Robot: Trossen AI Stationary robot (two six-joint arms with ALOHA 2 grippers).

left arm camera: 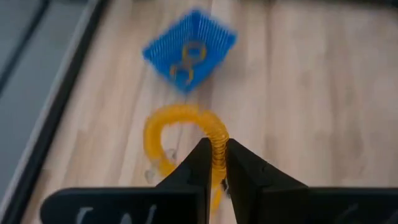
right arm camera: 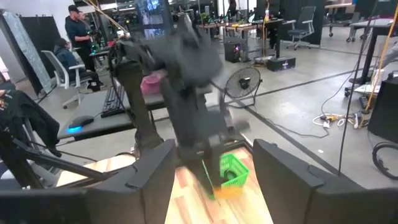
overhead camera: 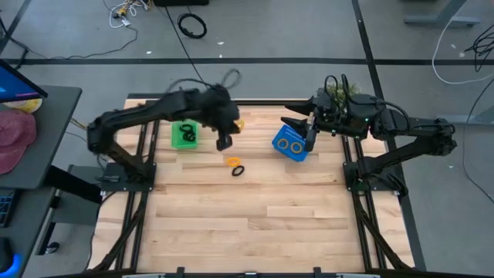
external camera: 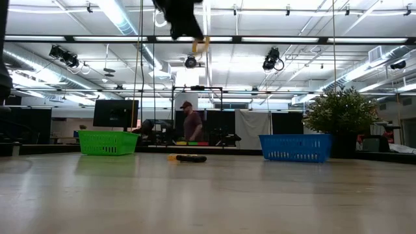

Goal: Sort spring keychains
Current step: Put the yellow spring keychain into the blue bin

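The left gripper (left arm camera: pixel 214 163) hangs above the wooden table (overhead camera: pixel 255 216) between the green mesh basket (overhead camera: pixel 184 134) and the blue mesh basket (overhead camera: pixel 291 143), its fingers pinched on an orange coiled spring keychain (left arm camera: pixel 180 134). Another orange keychain (overhead camera: pixel 232 161) and a black one (overhead camera: pixel 238 171) lie on the table just beside each other. The right gripper (right arm camera: pixel 214 165) waits by the blue basket, fingers spread wide and empty.

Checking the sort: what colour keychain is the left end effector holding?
Orange keychain, clearest in the left wrist view.
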